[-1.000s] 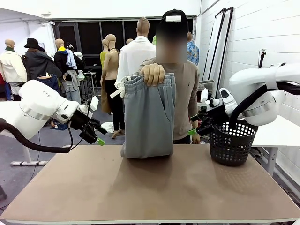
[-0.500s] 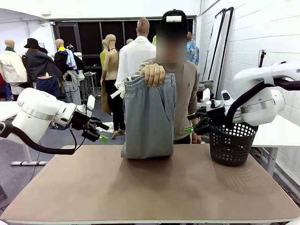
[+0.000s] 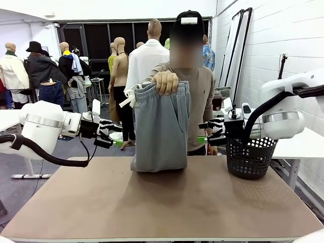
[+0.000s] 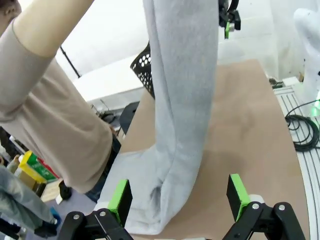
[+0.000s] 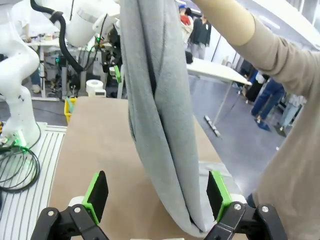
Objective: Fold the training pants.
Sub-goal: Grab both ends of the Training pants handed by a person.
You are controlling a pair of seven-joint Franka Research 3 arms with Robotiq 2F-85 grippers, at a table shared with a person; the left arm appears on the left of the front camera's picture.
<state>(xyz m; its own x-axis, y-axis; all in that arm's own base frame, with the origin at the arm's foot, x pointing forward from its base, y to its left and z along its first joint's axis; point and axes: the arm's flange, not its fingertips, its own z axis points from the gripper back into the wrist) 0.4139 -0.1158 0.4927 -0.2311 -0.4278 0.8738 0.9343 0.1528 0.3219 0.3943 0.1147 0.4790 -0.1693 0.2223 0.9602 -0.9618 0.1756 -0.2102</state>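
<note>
A person at the far side holds the light grey training pants (image 3: pixel 161 126) up by the waistband in one hand (image 3: pixel 165 81), the lower end resting bunched on the brown table (image 3: pixel 162 207). My left gripper (image 3: pixel 115 134) hovers open just left of the pants, pointing at them. My right gripper (image 3: pixel 202 131) hovers open just right of them. In the left wrist view the pants (image 4: pixel 185 100) hang straight ahead of the open left gripper (image 4: pixel 179 197), apart from its pads. The right wrist view has the pants (image 5: pixel 157 100) hanging ahead of the open right gripper (image 5: pixel 157 195).
A black perforated basket (image 3: pixel 250 154) stands at the table's far right, under my right arm. The person's other arm in a beige sleeve (image 4: pixel 55 115) hangs behind the pants. The near half of the table is bare.
Both grippers have swung up and inward, closing on the pants from either side, and now point level at them. The pants and the person's hand have stayed still.
</note>
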